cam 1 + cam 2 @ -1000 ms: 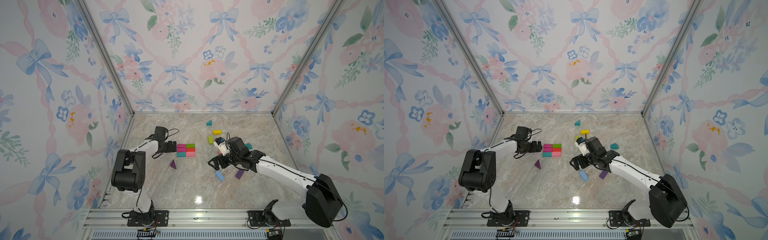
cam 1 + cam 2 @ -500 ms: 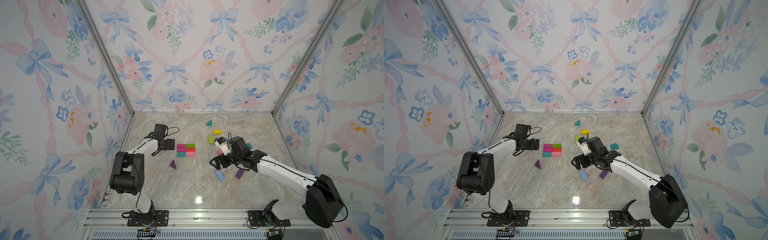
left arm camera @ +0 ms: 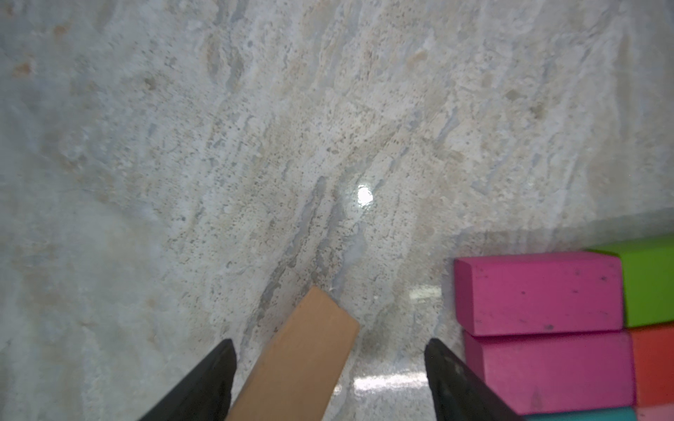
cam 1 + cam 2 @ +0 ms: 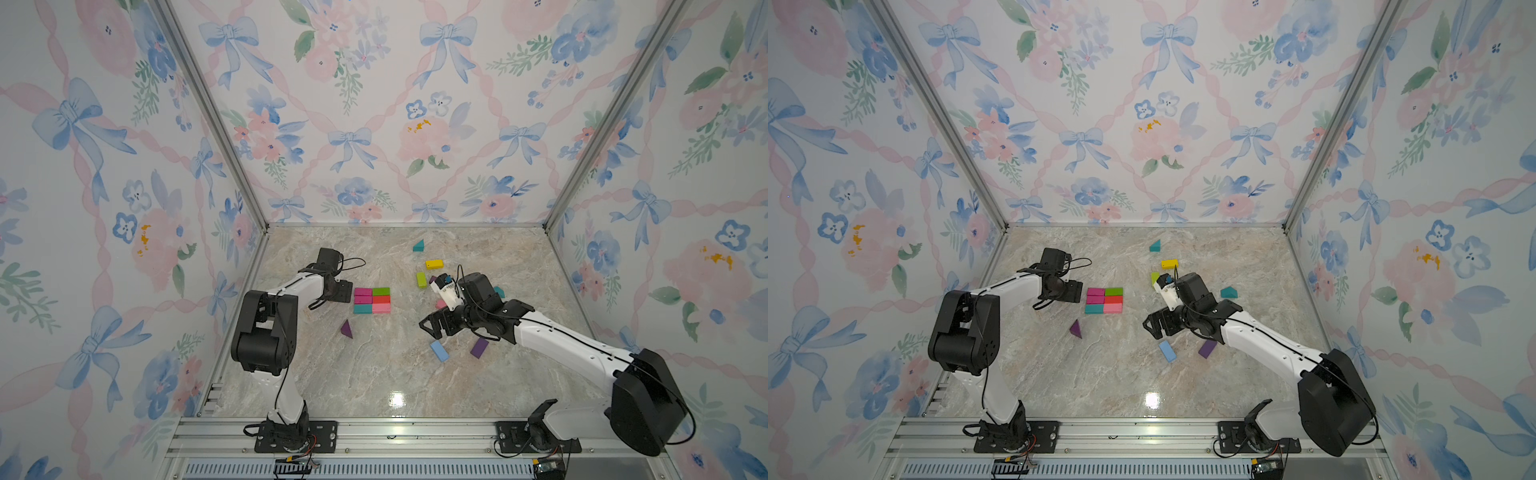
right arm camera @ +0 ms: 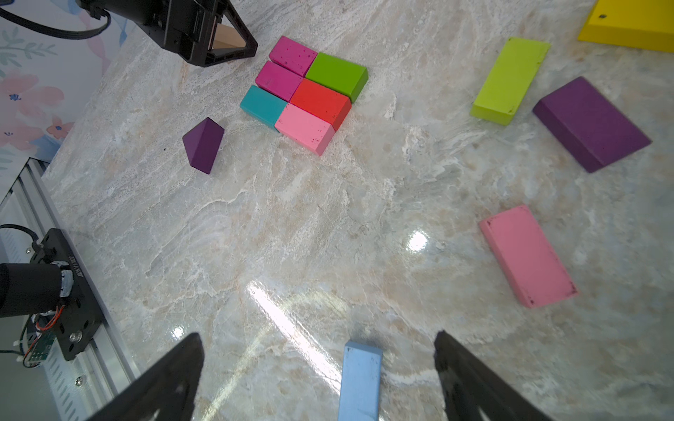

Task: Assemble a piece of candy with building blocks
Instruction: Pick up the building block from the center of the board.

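Note:
Six building blocks (image 4: 372, 300) lie packed in a rectangle: two magenta, green, red, teal and pink. Just left of them is my left gripper (image 4: 345, 291), low over the table. Its jaws stand open around a tan block (image 3: 302, 361), with a gap on each side of it; the magenta bricks (image 3: 539, 291) lie right beside one finger. My right gripper (image 4: 434, 326) hangs open above a light-blue brick (image 5: 359, 379), which lies on the table between its fingers (image 5: 470, 375) without touching them.
Loose blocks are scattered around: a purple prism (image 4: 345, 329), a purple brick (image 4: 478, 347), a pink brick (image 5: 527, 255), a lime brick (image 4: 421, 279), a yellow brick (image 4: 434, 264) and a teal prism (image 4: 418, 246). Patterned walls enclose the marble table (image 4: 374, 382).
The left arm has shifted slightly beside the packed blocks, and its jaws have narrowed somewhat around the tan block. The right arm has hardly moved.

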Controlling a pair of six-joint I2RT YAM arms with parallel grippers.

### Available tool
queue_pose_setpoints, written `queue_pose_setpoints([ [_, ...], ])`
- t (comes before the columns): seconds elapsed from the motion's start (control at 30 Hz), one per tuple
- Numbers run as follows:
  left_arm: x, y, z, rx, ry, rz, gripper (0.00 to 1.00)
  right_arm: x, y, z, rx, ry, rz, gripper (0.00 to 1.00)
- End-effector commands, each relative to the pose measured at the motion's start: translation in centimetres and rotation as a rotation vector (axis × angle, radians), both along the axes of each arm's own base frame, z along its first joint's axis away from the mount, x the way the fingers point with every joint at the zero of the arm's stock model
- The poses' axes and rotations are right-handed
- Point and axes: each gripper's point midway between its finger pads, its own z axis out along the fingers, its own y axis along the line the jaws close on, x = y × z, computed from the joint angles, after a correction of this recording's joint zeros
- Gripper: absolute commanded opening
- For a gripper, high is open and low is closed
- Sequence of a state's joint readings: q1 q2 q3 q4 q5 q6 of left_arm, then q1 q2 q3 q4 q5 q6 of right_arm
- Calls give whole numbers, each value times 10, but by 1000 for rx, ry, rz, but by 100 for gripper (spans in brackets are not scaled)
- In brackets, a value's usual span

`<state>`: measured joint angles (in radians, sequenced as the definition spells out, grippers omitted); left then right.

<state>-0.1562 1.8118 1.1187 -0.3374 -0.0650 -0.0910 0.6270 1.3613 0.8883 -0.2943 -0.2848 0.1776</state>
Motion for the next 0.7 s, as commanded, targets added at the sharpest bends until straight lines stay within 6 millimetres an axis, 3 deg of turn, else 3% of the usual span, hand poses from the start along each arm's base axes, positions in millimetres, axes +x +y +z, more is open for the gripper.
queue_pose_setpoints([
  [0.0,-4,4,-3,22,18,-1,75,3,-1,-2,4,-1,8,99],
  [0.4,-12,6,-2,17,21,9,52,5,-4,0,6,-3,0,99],
  [0.67,-16,6,0,2,18,16,46,4,-5,3,10,-7,-2,99],
])
